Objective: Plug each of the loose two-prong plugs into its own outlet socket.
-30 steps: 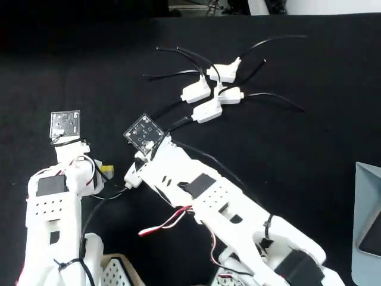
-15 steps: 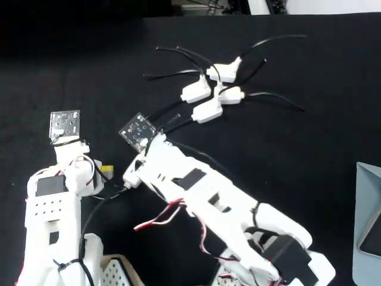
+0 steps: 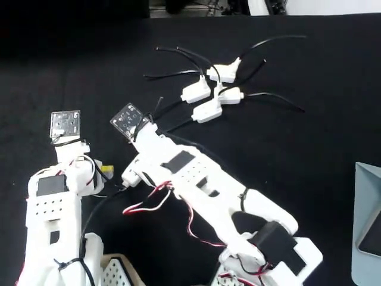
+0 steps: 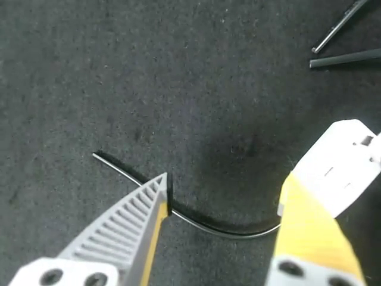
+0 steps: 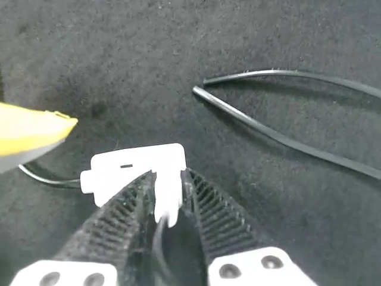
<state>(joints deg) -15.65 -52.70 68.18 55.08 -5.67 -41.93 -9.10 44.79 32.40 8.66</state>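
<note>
Well apart from the plug cluster (image 3: 209, 95), my right fingers (image 5: 122, 214) are clamped on a white plug (image 5: 137, 170) over the bench (image 3: 309, 167). My left fingers (image 4: 128, 220) gape just beside that plug. I'd grip it square, keep the cord (image 4: 196, 217) slack, and line the prongs up before pushing.

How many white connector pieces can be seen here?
5. Four white connector pieces cluster at the table's far middle; one sits in the right claw. The arms may hide more.

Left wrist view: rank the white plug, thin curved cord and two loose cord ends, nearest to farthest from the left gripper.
1. Thin curved cord, crossing under the open left gripper.
2. White plug, just outside the yellow finger.
3. Two loose cord ends, beyond the plug; too close to separate.
</note>
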